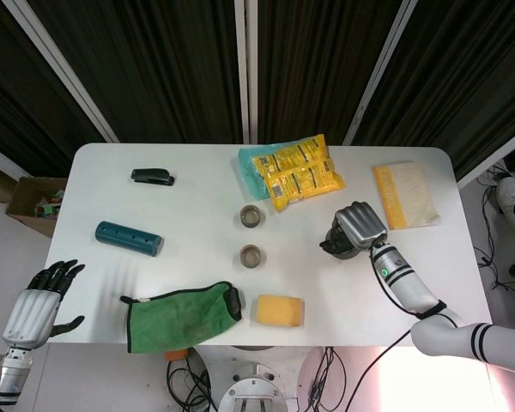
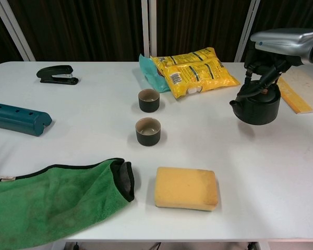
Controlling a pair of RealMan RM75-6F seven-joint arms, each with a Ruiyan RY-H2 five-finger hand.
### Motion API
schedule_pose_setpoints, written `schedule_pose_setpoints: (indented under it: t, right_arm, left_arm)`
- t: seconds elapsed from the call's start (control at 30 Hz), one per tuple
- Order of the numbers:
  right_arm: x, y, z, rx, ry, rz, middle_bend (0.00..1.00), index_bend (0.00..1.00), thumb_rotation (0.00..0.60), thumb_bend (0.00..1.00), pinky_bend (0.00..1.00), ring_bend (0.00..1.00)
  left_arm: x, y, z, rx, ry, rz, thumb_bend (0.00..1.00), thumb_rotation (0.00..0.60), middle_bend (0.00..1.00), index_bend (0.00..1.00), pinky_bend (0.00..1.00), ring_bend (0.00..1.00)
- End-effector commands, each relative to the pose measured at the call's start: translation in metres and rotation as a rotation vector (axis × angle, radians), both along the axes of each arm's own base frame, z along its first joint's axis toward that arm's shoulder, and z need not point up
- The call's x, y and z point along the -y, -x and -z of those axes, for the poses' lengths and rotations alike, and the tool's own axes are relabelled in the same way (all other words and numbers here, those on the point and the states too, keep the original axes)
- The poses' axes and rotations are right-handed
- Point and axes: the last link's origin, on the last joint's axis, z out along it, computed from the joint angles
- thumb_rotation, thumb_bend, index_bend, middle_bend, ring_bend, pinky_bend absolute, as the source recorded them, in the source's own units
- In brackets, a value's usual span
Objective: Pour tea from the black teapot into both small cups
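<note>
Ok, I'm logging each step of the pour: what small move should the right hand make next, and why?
Probably carry the black teapot left toward the nearer small cup. The right hand grips it from above, lifted off the table, spout pointing left, well right of both cups, so nothing can be poured yet.
</note>
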Motion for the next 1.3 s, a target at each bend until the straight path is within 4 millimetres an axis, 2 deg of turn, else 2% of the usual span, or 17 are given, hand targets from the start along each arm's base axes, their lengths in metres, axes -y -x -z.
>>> schedule_pose_setpoints:
  t: [0.03, 0.2, 0.47, 1.3]
  right_arm:
    - [0.0002, 0.0006, -0.0002, 0.007, 0.002, 0.0, 1.0, 1.0, 0.428, 0.15, 0.5, 1.0]
    - [0.0003, 0.0005, -0.0008, 0.019, 0.002, -0.004, 1.0, 1.0, 0.428, 0.19, 0.52, 1.0]
    - [-0.0007, -0.0007, -0.0012, 0.03, 0.002, -0.016, 1.0, 1.0, 0.432, 0.32, 0.53, 1.0]
    - [0.0002, -0.0017, -0.0037, 0.054, -0.001, -0.018, 1.0, 1.0, 0.433, 0.4, 0.55, 1.0]
  left_arm:
    - [-0.0002, 0.0004, 0.0003, 0.001, 0.0, 0.0, 0.07, 0.6, 0.12, 0.15, 0.22, 0.11]
    - [-0.0004, 0.0011, 0.0014, 0.003, 0.003, -0.001, 0.07, 0.6, 0.12, 0.15, 0.22, 0.11]
    - [0.0005, 0.0022, 0.0013, 0.004, 0.002, -0.003, 0.07, 0.6, 0.12, 0.15, 0.22, 0.11]
    - [0.001, 0.0034, 0.0011, 0.005, 0.0, -0.006, 0.07, 0.6, 0.12, 0.15, 0.22, 0.11]
